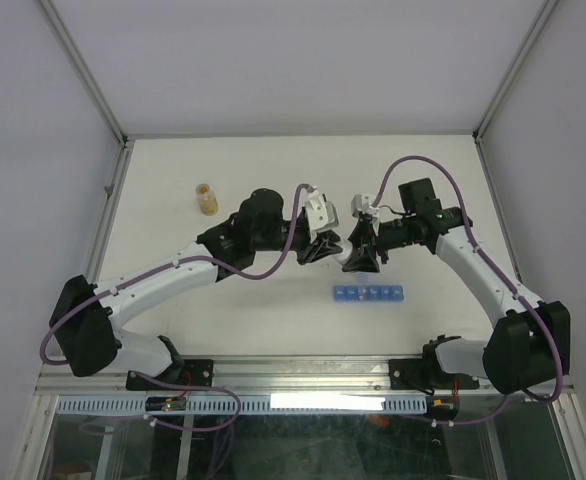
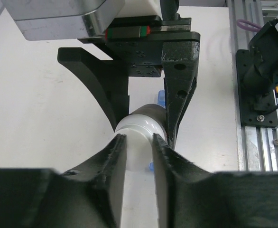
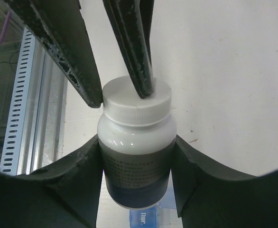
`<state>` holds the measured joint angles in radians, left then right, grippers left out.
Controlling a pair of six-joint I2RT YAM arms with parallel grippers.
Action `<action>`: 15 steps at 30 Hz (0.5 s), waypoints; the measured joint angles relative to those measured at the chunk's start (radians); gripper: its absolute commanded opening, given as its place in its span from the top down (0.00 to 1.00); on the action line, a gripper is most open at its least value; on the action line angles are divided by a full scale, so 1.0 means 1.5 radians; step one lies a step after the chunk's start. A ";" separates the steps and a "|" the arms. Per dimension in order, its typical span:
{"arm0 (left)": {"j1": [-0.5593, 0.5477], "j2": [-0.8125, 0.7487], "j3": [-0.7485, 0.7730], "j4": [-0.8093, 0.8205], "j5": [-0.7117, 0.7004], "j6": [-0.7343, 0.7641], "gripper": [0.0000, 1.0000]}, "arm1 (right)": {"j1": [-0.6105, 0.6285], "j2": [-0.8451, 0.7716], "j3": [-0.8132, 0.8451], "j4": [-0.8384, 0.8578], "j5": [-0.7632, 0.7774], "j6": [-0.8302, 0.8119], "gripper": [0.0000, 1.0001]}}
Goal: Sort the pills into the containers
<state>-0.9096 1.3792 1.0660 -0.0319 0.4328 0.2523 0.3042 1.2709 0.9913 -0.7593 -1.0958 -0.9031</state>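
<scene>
Jaws of right gripper (image 3: 136, 142) clamped on body of bottle (image 3: 135, 159). Jaws of left gripper (image 2: 138, 140) part-open at its cap (image 3: 138, 105), seemingly; contact partly hidden. Near bottle, toward arm bases: blue strip (image 1: 368, 293), flat on table (image 1: 173, 160), ungripped. Well left of bottle: vial (image 1: 206, 198), tan contents.

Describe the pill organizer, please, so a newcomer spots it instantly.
Over the table, the right claw grips a white bottle, the left claw at its cap. Nearer the arm bases lies the pill organizer, the only blue thing: a strip of square boxes.
</scene>
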 measured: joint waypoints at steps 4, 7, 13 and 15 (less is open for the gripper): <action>0.010 -0.001 0.002 0.000 0.032 0.003 0.14 | 0.000 0.000 0.000 0.008 -0.002 0.000 1.00; 0.010 -0.018 -0.018 0.019 0.025 -0.023 0.01 | 0.000 0.000 0.000 0.017 -0.008 0.000 1.00; 0.023 -0.116 -0.111 0.089 -0.037 -0.143 0.01 | 0.000 0.000 0.000 0.021 -0.009 0.000 1.00; 0.040 -0.135 -0.122 0.103 -0.046 -0.207 0.01 | 0.000 0.000 0.000 0.022 -0.010 0.000 1.00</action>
<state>-0.8494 1.1774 0.8825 0.1223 0.3637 -0.0586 0.3042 1.2709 0.9916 -0.7269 -1.1107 -0.9028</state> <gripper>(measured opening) 0.990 0.542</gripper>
